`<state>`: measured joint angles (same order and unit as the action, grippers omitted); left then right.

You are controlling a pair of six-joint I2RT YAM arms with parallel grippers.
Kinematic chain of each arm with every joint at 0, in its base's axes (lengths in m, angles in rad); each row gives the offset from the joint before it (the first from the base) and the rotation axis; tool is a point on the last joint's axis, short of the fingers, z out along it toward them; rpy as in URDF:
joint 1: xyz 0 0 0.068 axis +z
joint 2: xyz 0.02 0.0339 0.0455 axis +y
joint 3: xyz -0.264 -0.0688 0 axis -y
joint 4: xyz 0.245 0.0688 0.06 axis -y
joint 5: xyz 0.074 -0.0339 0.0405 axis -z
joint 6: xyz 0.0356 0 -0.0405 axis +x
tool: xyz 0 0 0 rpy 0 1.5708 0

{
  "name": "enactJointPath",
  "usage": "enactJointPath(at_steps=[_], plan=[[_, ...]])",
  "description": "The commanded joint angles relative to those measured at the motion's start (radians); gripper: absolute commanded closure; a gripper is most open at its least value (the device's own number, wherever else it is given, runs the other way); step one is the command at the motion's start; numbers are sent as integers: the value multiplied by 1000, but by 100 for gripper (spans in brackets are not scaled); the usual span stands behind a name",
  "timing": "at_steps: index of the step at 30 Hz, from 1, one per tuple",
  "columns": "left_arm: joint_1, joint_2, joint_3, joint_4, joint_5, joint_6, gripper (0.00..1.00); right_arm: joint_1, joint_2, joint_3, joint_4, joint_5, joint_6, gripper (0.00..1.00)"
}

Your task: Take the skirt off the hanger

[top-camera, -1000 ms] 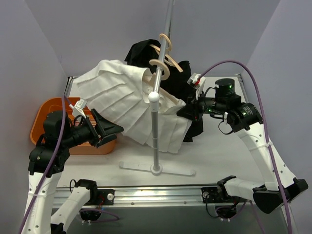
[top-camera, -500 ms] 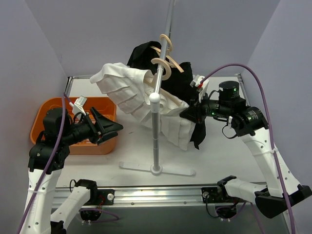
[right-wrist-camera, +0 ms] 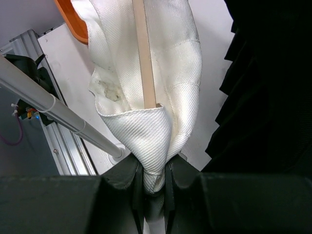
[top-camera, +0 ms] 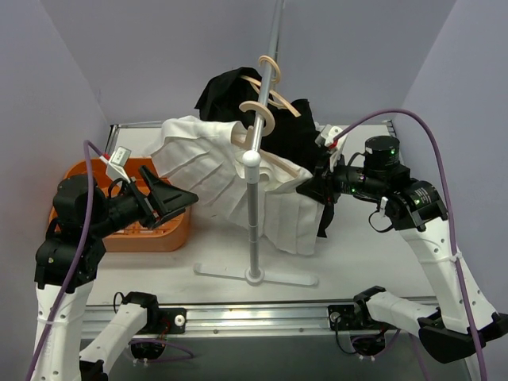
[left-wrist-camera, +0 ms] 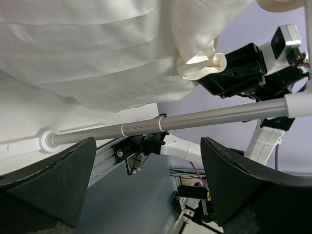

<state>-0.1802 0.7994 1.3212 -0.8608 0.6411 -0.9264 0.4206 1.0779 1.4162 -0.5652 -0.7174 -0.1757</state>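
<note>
Step in hand, as I judge it: working the waistband off the end of the hanger; the skirt is not yet free.

The left arm is raised over the left edge of the desk (top-camera: 361,254), above the orange bin (top-camera: 151,238), forearm roughly level and aimed at the cloth. The left tool (top-camera: 176,204) is released, its jaws spread wide and grasping nothing, just short of the skirt's lower folds.

The white skirt (top-camera: 206,167) hangs mid-desk on a wooden hanger (right-wrist-camera: 144,58) hooked over the rail of the stand (top-camera: 252,222), draped to both sides of the pole. A black garment (top-camera: 298,135) hangs behind it, towards the far edge.

The right arm reaches in from the right edge, elbow high, wrist turned inward. The right tool (right-wrist-camera: 153,181) is clenched on the skirt's waistband corner, just below the hanger's end, with the cloth bunched between its jaws.

The next move probably calls for drawing that corner outward past the hanger's tip, while the left tool closes on the loose side to keep the hanger from swinging.
</note>
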Motion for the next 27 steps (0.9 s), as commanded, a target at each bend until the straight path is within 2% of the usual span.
enactJointPath(at_steps=[1, 7, 18, 27], plan=[[5, 7, 39, 88, 28, 21, 4, 7, -16, 53, 67, 6, 22, 100], [5, 4, 27, 213, 58, -32, 6, 7, -9, 92, 79, 22, 59, 100], [7, 57, 98, 235, 86, 20, 6, 6, -27, 145, 76, 85, 100, 100], [5, 86, 96, 229, 91, 9, 0, -3, -64, 133, 94, 111, 130, 100]])
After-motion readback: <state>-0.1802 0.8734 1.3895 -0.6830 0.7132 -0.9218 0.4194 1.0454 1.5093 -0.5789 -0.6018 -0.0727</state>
